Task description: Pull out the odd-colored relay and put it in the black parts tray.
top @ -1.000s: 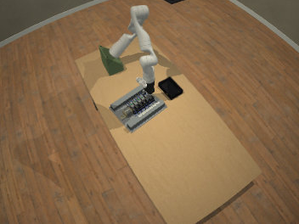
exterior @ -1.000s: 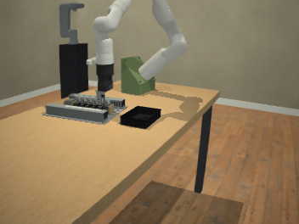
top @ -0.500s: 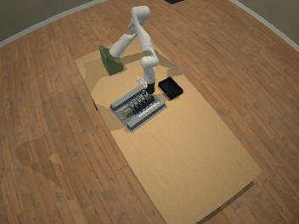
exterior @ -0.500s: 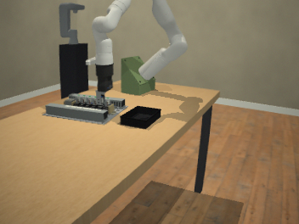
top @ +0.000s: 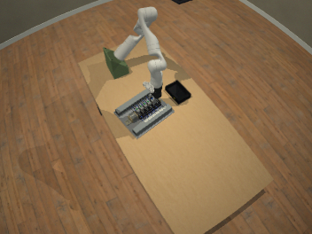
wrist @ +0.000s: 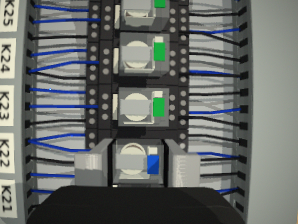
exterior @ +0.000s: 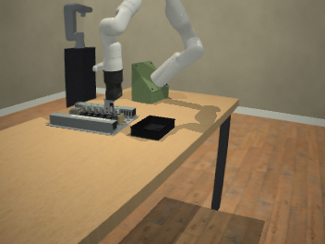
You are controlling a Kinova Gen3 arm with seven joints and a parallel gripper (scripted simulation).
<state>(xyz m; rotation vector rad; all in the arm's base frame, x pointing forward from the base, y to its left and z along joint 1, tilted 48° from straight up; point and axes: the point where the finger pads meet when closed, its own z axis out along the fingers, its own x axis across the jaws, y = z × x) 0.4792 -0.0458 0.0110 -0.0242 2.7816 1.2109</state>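
Note:
The grey relay panel (top: 145, 111) lies on the table, also seen in the exterior view (exterior: 92, 118). In the wrist view a column of relays runs up the panel; the upper ones have green buttons (wrist: 159, 107). The relay with the blue button (wrist: 137, 163), beside label K22 (wrist: 6, 153), sits between my two grey fingers. My gripper (wrist: 138, 156) is shut on this relay, which looks to be still in its row on the panel. The black parts tray (top: 178, 91) (exterior: 153, 127) stands to the right of the panel, empty.
A green wedge block (top: 115, 64) stands at the back of the table behind the arm. A black stand with a grey bracket (exterior: 79, 68) is beyond the table's far edge. The table edge runs close to the tray's right side.

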